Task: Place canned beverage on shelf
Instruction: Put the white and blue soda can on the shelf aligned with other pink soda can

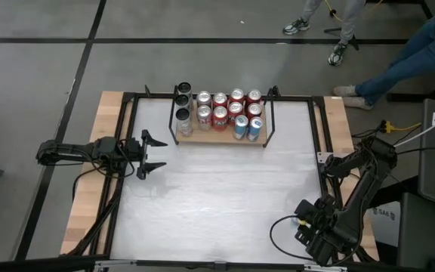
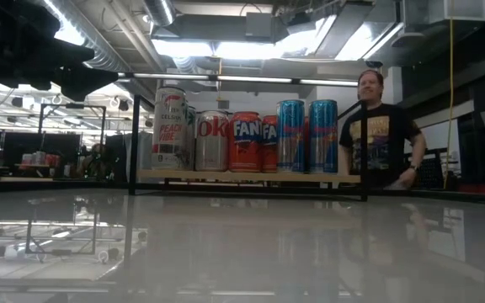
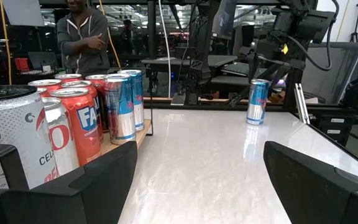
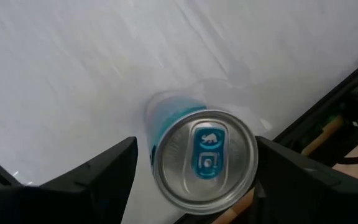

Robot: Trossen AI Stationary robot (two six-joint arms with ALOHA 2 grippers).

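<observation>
I work in a robotics lab: exposed silver ceiling ducts (image 2: 183, 17) and long strip lights (image 2: 226, 46) hang above my glossy white table (image 1: 217, 196), with black equipment racks (image 3: 204, 43), grey concrete floor (image 1: 36, 75) and a standing person (image 2: 379, 126) behind.

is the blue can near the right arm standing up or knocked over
Standing up. The blue can stands on its base on the table, and the right hand looks straight down on its round top.
</observation>
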